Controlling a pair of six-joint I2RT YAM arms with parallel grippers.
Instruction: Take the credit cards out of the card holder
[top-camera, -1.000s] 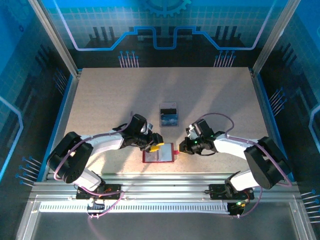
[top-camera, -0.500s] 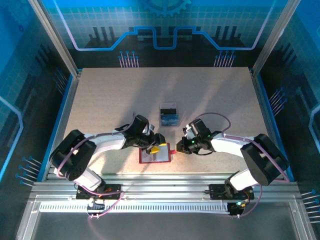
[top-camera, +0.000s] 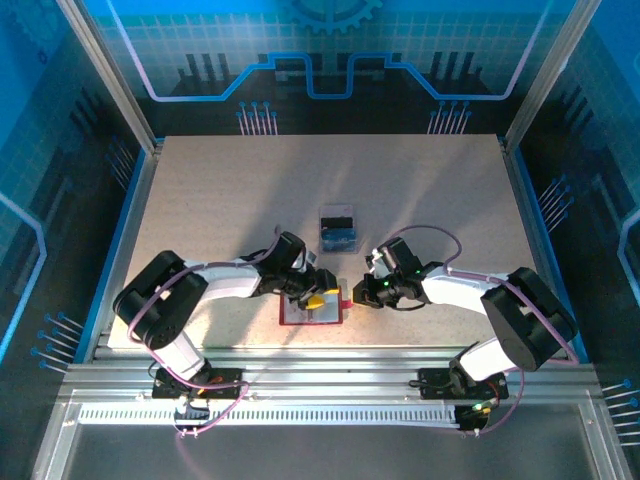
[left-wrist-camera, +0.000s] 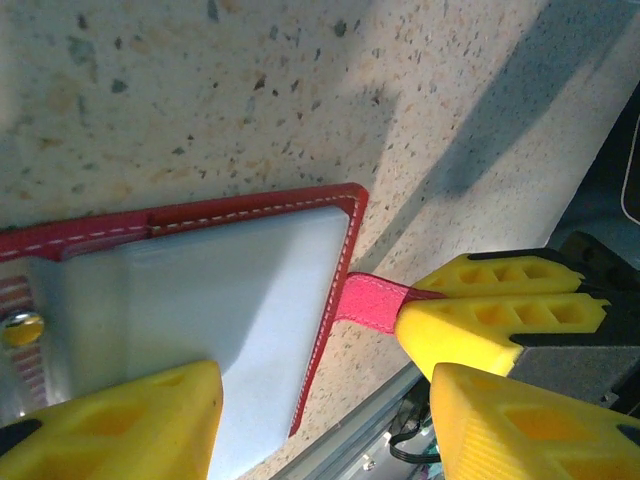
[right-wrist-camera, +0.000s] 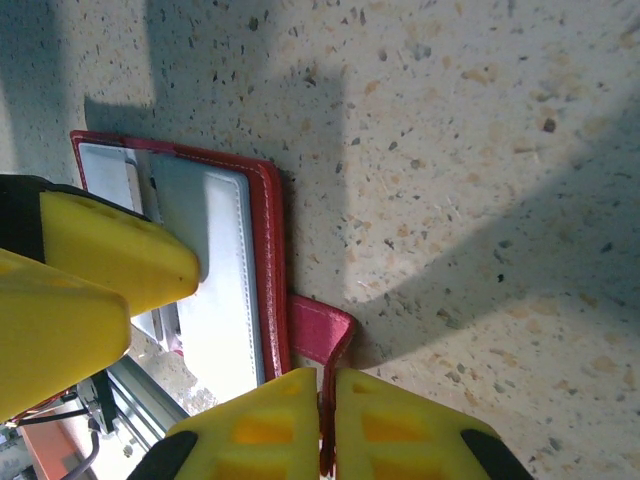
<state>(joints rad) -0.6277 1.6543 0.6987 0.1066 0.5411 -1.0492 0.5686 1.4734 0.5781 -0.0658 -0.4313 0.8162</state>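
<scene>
At the near edge of the table (top-camera: 200, 200), between the two arms, the card holder (top-camera: 298, 318) lies open with its pale grey pockets (left-wrist-camera: 200, 300) facing up. The right gripper (right-wrist-camera: 328, 430) has its jaws pressed together on the little red tab (right-wrist-camera: 318, 325) that sticks out from the holder's side. The left gripper (left-wrist-camera: 315, 435) hangs over the open holder with its fingers spread. One finger (right-wrist-camera: 120, 260) sits at the grey pocket, though I cannot tell if it touches. A small clear box with black and blue contents stands farther out on the table, well apart from the holder.

The weak spot is probably that pinch on the tab. It is a thin, soft strip, so if the left finger drags hard across the pocket, the tab may slip free or the holder may swing around it. The holder could then slide towards the metal rail (top-camera: 320, 360) just beside it. Any card left inside is hard to make out, and thick pads could skate over a thin edge or bend it. The two grippers are also close together, so a small sideways move risks a knock
</scene>
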